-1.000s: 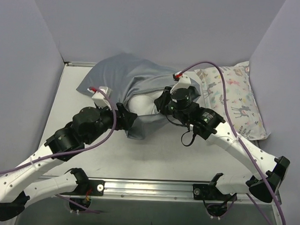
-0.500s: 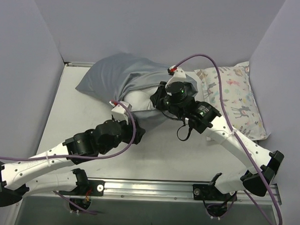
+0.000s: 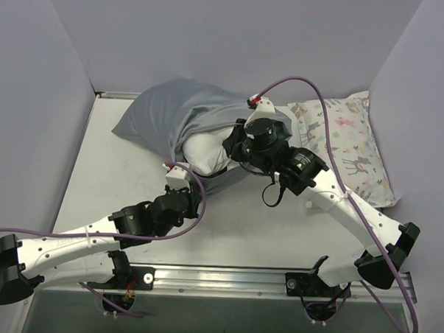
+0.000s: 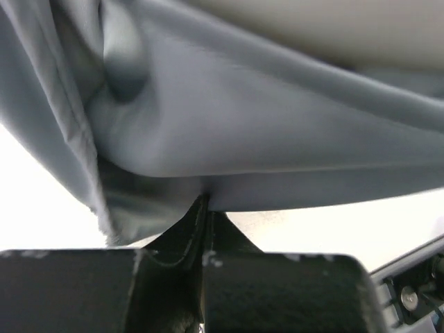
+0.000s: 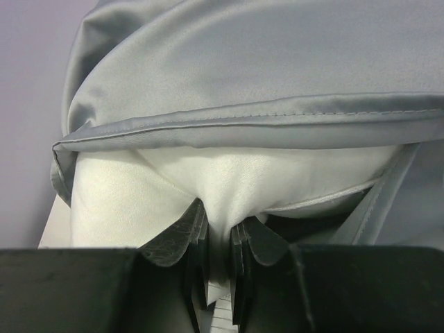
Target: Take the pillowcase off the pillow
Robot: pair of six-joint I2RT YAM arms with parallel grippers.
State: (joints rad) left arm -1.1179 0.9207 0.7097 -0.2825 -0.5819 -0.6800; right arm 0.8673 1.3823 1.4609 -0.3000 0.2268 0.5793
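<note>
Right wrist view shows the right hand (image 5: pixel 218 232) clenched on a pinch of the white pillow (image 5: pixel 139 201), which pokes out of the grey pillowcase (image 5: pixel 277 62). The left hand (image 4: pixel 205 208) is clamped on the pillowcase's lower edge. The pillow lies toward the back of the bench (image 3: pixel 104 176), beside a patterned pillow (image 3: pixel 352 143).

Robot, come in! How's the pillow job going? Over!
Left gripper shut on pillowcase. Right gripper shut on pillow. White end poking out. Animal pillow off right, not blocking.
</note>
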